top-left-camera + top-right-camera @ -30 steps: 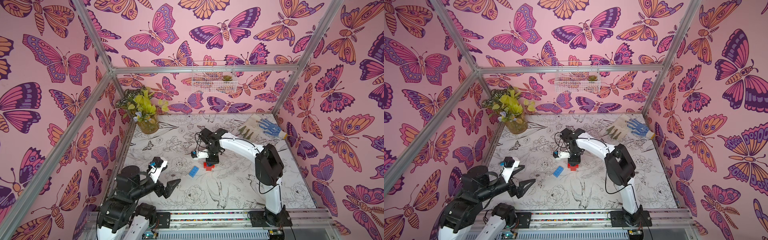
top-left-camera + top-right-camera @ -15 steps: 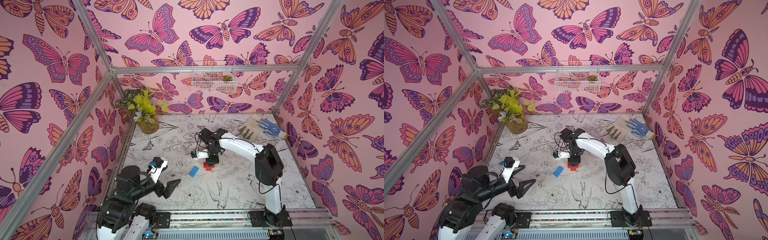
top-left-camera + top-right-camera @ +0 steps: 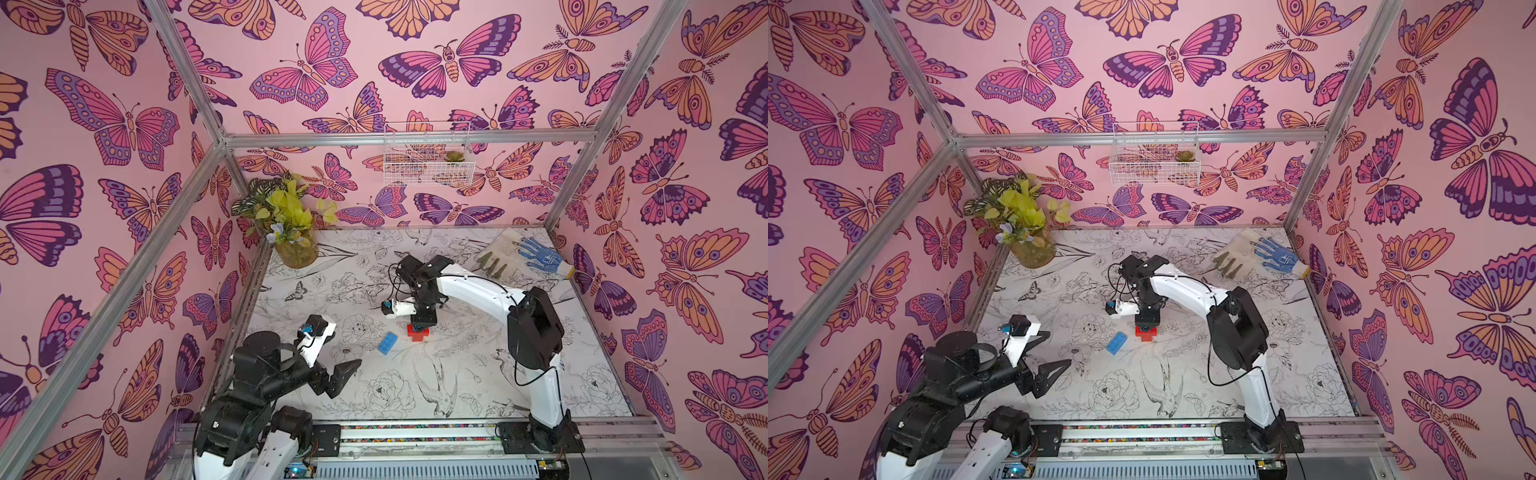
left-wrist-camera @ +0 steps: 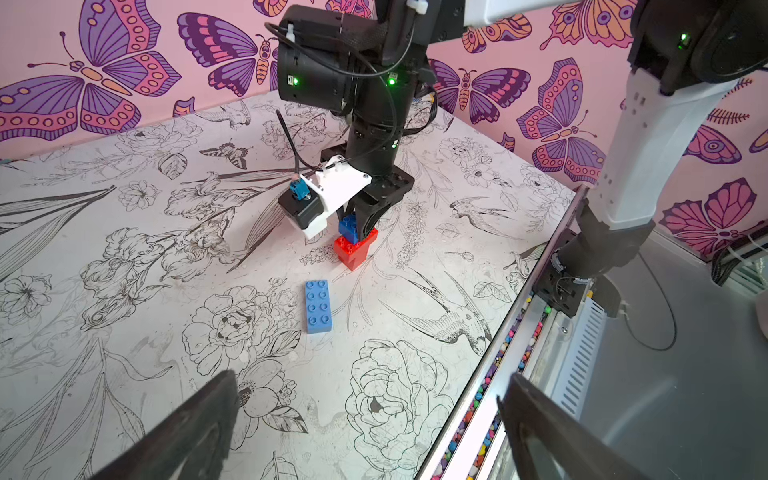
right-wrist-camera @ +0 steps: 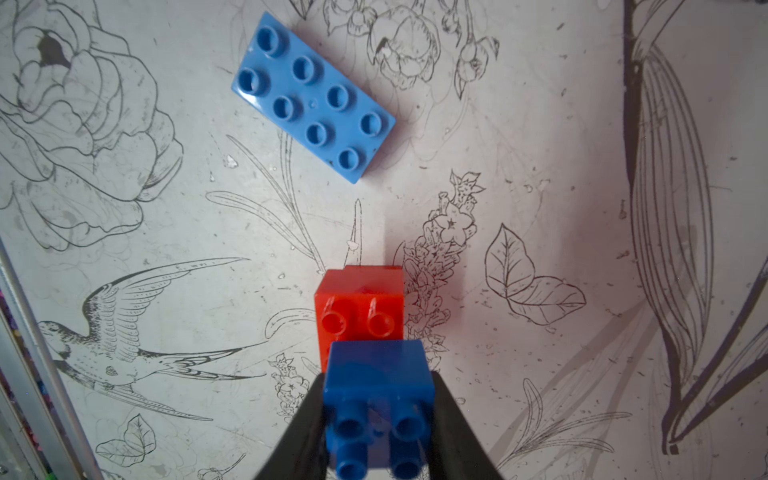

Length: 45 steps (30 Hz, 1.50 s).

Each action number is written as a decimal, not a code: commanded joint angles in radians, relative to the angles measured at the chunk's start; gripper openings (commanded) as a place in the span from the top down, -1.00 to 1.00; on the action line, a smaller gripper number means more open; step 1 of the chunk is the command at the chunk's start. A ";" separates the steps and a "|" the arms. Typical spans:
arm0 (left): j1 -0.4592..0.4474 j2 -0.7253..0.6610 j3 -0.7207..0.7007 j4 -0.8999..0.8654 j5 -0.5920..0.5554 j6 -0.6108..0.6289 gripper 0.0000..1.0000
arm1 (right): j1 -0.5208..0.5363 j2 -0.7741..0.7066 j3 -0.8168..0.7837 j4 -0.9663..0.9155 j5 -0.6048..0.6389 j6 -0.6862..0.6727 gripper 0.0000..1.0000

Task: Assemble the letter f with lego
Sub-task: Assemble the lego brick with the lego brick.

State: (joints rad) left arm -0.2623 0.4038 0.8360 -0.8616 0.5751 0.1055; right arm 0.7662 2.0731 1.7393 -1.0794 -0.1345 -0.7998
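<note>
- The right claw is pinching the short blue brick. One dark finger presses each side, and the four studs face the wrist camera.
- In the left wrist view this claw points straight down at the desk, and the short blue brick rests on top of the red bricks.
- The red bricks stand on the desk near its middle. Two of their studs show uncovered just beside the blue brick.
- We cannot tell whether the blue brick is pressed fully home.
- In both top views the right claw hides the short blue brick. Only the red bricks peek out below it.
- The long blue brick lies flat on the desk with its studs up. It is near the red bricks but not touching them, on the left arm's side.
- The left claw is spread wide and holds nothing. It hangs above the desk's front edge, well apart from the bricks.
- Farther out, a pair of gloves lies in the far right corner of the desk.
- A vase of leaves stands in the far left corner.
- A wire basket hangs on the back wall.
</note>
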 commanded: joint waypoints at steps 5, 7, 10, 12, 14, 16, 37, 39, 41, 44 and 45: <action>-0.005 0.010 0.014 -0.031 -0.014 0.022 -1.00 | -0.005 0.078 -0.053 0.037 0.053 0.008 0.53; -0.005 0.006 0.014 -0.031 -0.012 0.022 -1.00 | -0.005 0.070 -0.065 0.040 0.053 0.008 0.53; -0.005 0.004 0.014 -0.031 -0.013 0.022 -1.00 | -0.004 0.049 -0.087 0.048 0.040 0.006 0.54; -0.005 0.003 0.013 -0.030 -0.013 0.022 -1.00 | -0.007 0.040 -0.093 0.049 0.044 0.007 0.54; -0.006 0.003 0.014 -0.031 -0.014 0.022 -1.00 | -0.010 0.032 -0.097 0.047 0.047 0.007 0.54; -0.005 0.004 0.014 -0.031 -0.014 0.022 -1.00 | -0.014 0.026 -0.099 0.045 0.048 0.008 0.55; -0.006 0.009 0.015 -0.031 -0.010 0.024 -1.00 | -0.024 0.002 -0.096 0.022 0.013 0.000 0.57; -0.007 0.009 0.015 -0.031 -0.008 0.025 -1.00 | -0.025 0.004 -0.097 0.018 0.011 -0.002 0.57; -0.006 0.008 0.015 -0.032 -0.009 0.025 -1.00 | -0.025 0.002 -0.096 0.017 0.005 -0.002 0.57; -0.006 0.007 0.015 -0.032 -0.007 0.025 -1.00 | -0.025 0.002 -0.095 0.015 0.006 -0.004 0.57; -0.006 0.007 0.015 -0.032 -0.007 0.025 -1.00 | -0.025 0.002 -0.093 0.013 0.004 -0.007 0.57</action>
State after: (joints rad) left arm -0.2623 0.4099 0.8364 -0.8696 0.5682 0.1158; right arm 0.7490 2.0396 1.6875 -1.0321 -0.1528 -0.7929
